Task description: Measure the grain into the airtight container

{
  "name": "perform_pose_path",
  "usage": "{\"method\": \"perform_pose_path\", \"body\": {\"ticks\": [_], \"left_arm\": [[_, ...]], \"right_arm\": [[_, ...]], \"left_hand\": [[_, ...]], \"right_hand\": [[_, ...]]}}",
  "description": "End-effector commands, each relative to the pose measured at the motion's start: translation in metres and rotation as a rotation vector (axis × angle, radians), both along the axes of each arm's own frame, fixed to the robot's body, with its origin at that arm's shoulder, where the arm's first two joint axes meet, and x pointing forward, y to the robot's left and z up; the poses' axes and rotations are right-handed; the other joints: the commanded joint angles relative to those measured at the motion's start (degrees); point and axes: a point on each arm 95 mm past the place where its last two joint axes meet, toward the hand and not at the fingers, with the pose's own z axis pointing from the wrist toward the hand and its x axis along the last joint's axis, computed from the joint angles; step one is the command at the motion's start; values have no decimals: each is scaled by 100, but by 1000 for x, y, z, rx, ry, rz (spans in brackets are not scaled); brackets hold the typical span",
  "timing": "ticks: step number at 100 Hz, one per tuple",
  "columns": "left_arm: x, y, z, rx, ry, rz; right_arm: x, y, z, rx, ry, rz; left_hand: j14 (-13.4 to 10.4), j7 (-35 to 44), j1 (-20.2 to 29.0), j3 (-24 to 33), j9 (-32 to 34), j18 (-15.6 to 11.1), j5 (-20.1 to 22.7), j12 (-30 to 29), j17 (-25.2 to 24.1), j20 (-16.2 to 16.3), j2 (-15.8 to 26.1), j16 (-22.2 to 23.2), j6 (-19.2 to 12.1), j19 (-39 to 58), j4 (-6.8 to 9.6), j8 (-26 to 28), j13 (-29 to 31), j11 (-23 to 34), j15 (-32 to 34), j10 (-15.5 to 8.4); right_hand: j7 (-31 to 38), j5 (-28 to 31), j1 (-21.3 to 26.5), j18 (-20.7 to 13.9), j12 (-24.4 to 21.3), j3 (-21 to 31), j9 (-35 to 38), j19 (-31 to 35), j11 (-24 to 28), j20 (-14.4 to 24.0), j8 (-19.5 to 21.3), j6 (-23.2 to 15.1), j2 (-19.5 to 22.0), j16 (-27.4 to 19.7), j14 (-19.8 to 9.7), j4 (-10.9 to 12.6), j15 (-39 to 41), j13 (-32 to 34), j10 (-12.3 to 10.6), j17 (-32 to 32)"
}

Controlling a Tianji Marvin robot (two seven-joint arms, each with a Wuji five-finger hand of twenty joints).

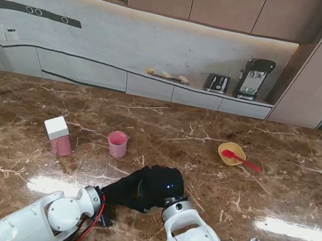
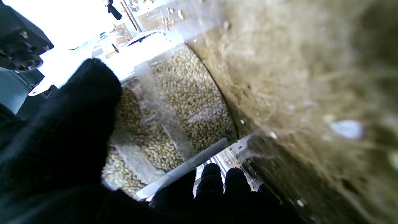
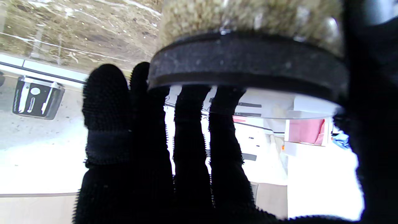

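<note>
Here both hands, left hand [image 1: 123, 190] and right hand [image 1: 159, 185], apparently clasp the grain container [image 2: 174, 109].

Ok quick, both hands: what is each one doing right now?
Left hand: shut on the clear grain-filled container.
Right hand: fingers wrapped around the container's black-rimmed lid, shut on it.

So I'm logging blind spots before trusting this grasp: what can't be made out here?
- Stand view: the container is hidden under the left hand and right hand.
- Left wrist view: the container wall near the lens is blurred.
- Right wrist view: the black-rimmed lid is cut off by the fingers.
</note>
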Motion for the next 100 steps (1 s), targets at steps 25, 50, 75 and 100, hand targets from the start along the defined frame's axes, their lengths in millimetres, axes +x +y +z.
{"method": "perform_pose_path", "body": {"ticks": [25, 50, 75, 100], "left_arm": [[-30, 14, -41, 88, 105, -11], [-30, 13, -41, 85, 102, -10], [-29, 14, -41, 75, 80, -6], [-27, 14, -36, 45, 19, 17]], "right_arm": [[-4, -2, -15, 4, 40, -33], [-10, -1, -4, 17, 17, 0], [-15, -2, 7, 14, -26, 17], [-20, -11, 16, 46, -54, 3]], "left_hand": [[927, 719, 191, 381, -174, 2280, 822, 39, 520, 113, 759, 36, -350, 660, 291, 138, -197, -43, -52, -15], [930, -103, 194, 247, -175, 2282, 228, -83, 521, 99, 712, -16, -532, 653, 323, -489, -198, -80, -69, -1], [874, -1066, 95, -17, -184, 2092, -652, -264, 545, 130, 378, -16, -582, 685, 274, -1262, -193, -141, -62, 38], [559, -2137, -109, -550, -179, 1665, -741, -524, 642, -139, -66, -273, -458, 531, 100, -1570, -157, -183, -167, -136]], "right_hand": [[-61, -79, 417, -402, 13, 94, 149, 75, 408, -287, -145, 142, 1481, -3, -736, 252, 435, 501, -22, -152], [-584, -634, 216, -30, -185, -859, -502, -614, 28, -56, -345, 114, 1658, -288, -495, 377, -164, -459, -162, -1145], [-997, -1052, -50, 165, -343, -1559, -1213, -1530, -419, 26, -384, 99, 1839, -828, -302, 579, -1031, -1612, -218, -2389], [-1109, -1183, -157, 147, -438, -1605, -1533, -1908, -607, 9, -372, 133, 1818, -1003, -279, 613, -1262, -2126, -192, -2916]]}}
